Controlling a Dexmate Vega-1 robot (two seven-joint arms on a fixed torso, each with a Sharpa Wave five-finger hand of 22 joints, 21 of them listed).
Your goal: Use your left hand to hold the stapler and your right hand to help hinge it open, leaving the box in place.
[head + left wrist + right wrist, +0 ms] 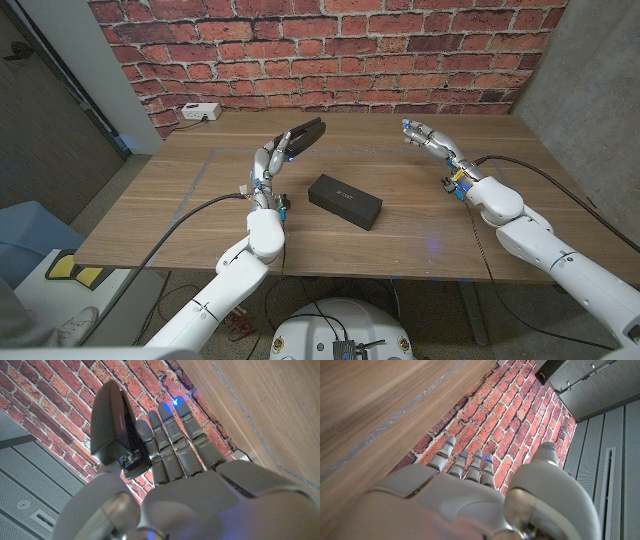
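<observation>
Left hand (277,155) is raised over the wooden table (400,230), grasping the dark stapler (305,135), which lies across its fingers (172,440) and points toward the brick wall (330,50). Right hand (428,140) is lifted well apart, released, fingers extended and holding nothing. The black box (345,201) lies on the table between the arms, near the left forearm and untouched. A white power strip (200,112) sits at the far edge.

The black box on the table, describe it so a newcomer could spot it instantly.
On the wooden table, look between the two arms, near the middle. The black box lies flat and slanted there, untouched, unlike the dark stapler the left hand holds.
</observation>
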